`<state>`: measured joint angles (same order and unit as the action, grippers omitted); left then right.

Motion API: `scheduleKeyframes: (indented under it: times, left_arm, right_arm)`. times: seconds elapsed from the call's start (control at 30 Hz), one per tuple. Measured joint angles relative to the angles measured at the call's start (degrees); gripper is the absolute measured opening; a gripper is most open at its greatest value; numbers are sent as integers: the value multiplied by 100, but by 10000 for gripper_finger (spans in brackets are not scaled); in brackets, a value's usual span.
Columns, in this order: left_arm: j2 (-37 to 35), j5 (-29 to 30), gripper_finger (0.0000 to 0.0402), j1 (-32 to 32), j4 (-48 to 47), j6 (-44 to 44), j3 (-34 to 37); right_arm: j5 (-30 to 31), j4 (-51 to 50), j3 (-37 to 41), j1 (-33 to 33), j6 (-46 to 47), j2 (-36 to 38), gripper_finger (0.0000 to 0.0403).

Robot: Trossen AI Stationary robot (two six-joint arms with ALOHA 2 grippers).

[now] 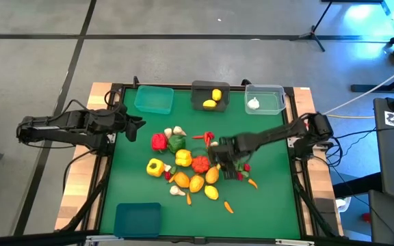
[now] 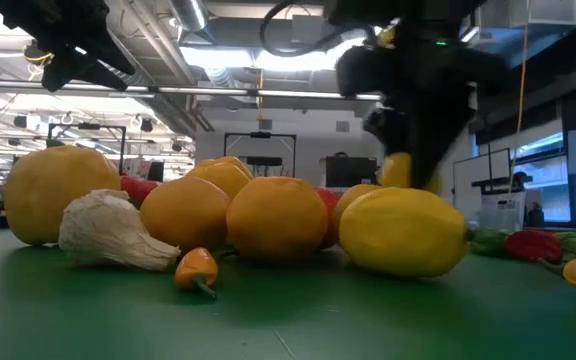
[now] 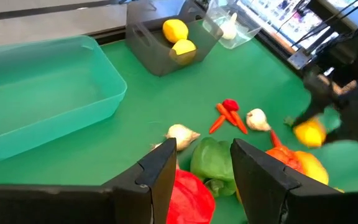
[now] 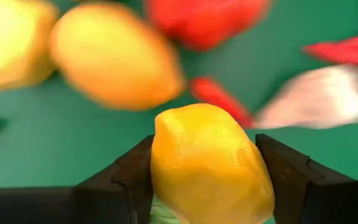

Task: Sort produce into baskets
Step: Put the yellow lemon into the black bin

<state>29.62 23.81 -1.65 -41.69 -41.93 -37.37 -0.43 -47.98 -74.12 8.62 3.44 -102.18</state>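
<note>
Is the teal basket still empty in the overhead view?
Yes. The teal basket shows only its bare floor, while the dark grey basket holds two lemons.

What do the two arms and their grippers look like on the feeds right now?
Both arms are dark, near black, jointed in chunky segments. The left gripper has two flat, squared, matte black fingers; the right gripper has the same angular black fingers. Dark cables loop beside each arm's base at the table edges.
</note>
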Motion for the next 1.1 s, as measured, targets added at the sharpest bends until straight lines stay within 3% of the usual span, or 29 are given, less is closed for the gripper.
scheduleKeyframes:
  times: [0.3,0.67,0.8,1.1]
  left_arm:
    - [-2,0,150,0,18,146,0]
    - [-2,0,150,0,13,183,0]
    - [-1,2,150,0,10,184,0]
    - [-1,42,150,0,-13,160,0]
  right_arm:
    - [446,-679,-1112,-1611,-1224,158,217]
    - [448,-204,-1498,-3672,-1594,150,219]
    - [210,110,-1498,-4014,-1531,28,219]
    - [94,171,-1496,-4034,-1601,-509,221]
